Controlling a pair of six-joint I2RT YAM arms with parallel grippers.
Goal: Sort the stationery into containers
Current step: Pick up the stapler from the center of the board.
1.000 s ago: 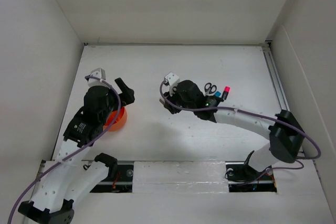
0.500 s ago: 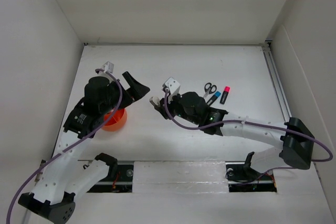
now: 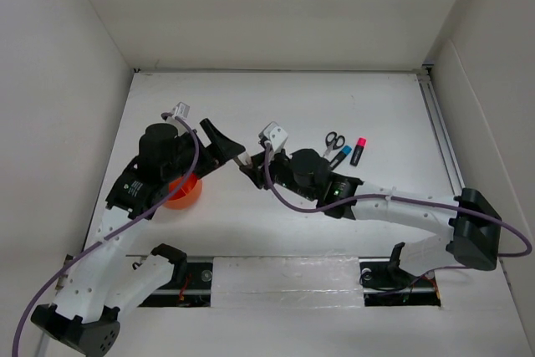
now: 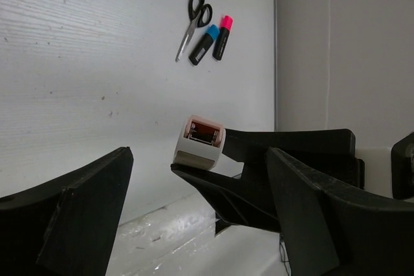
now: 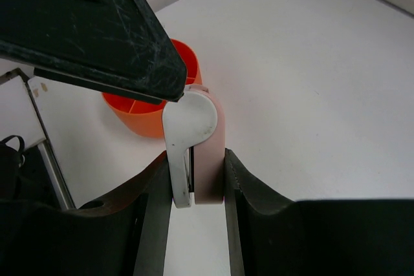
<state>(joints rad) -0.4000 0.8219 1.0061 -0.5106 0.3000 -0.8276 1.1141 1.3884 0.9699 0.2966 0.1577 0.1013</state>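
Observation:
My right gripper (image 5: 197, 172) is shut on a small white and pink stationery piece (image 5: 194, 140), held above the table left of centre (image 3: 243, 160). My left gripper (image 3: 227, 155) is open and meets it from the left. In the left wrist view the piece (image 4: 200, 142) hangs between the wide-apart left fingers (image 4: 84, 205). One left finger (image 5: 97, 24) reaches the piece's top edge. The orange cup (image 3: 184, 194) stands under the left arm, also behind the piece (image 5: 139, 111). Black-handled scissors (image 3: 333, 140), a blue highlighter (image 3: 341, 155) and a pink highlighter (image 3: 359, 150) lie at mid right.
White walls close in the table on the left (image 3: 67, 81), back and right. A rail (image 3: 441, 140) runs along the right edge. The arm bases and cables (image 3: 276, 277) occupy the near edge.
The right gripper carried the piece slightly left from mid-table. The left gripper swung right from over the cup to meet it, and its jaws have narrowed a little.

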